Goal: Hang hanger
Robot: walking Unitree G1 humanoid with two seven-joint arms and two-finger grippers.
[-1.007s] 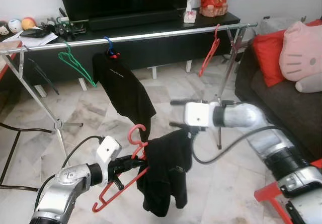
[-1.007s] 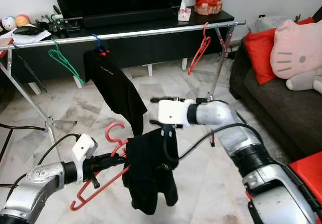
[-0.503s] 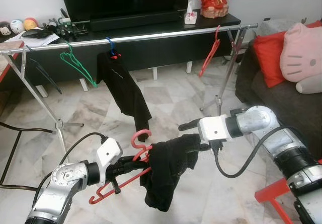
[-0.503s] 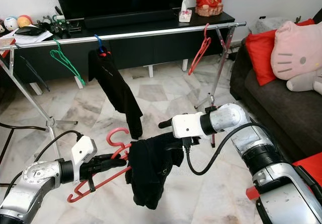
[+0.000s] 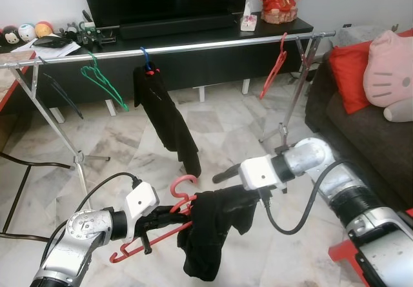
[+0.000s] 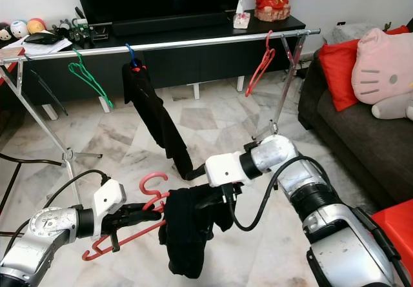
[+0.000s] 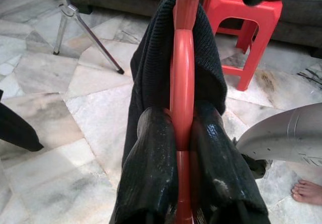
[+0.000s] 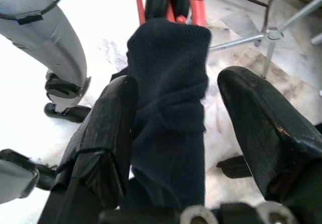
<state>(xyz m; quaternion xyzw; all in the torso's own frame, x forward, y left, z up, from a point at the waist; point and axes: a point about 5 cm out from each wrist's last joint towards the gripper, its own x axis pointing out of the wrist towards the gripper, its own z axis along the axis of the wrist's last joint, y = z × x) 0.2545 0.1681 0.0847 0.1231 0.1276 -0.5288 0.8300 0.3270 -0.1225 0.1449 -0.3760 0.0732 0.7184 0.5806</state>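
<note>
We have the red hanger [image 5: 155, 226] low in front of us, well short of the rail [image 5: 193, 46] where it has to end up. Our left gripper [image 7: 182, 148] is clamped on the hanger's bar, its two fingers [image 7: 151, 168] pressed against either side of the red plastic, and it holds the hanger tilted, with the hook [image 5: 182, 185] pointing up and the far end dipping toward the floor [image 5: 129, 138]. A black garment [image 5: 210, 232] is draped over the end of the hanger nearer our right arm and hangs down in a bunch, so the loading looks partly done; it sits lopsided, and we judge it could slide off if we lift quickly.

Our right gripper [image 8: 176, 133] has its fingers spread wide with a fold of the garment lying between them. One finger [image 8: 108, 133] seems to touch the cloth while the other stands off it, though we cannot be sure at this angle whether any grip is being made.

What is left is most of the job: settle the garment evenly, let go with the right, raise the hanger and hook it on the rail. There is room between the black shirt [image 5: 164, 116] already hanging and the empty red hanger [image 5: 274, 68] further along, with a green hanger [image 5: 103, 84] at the other side
</note>
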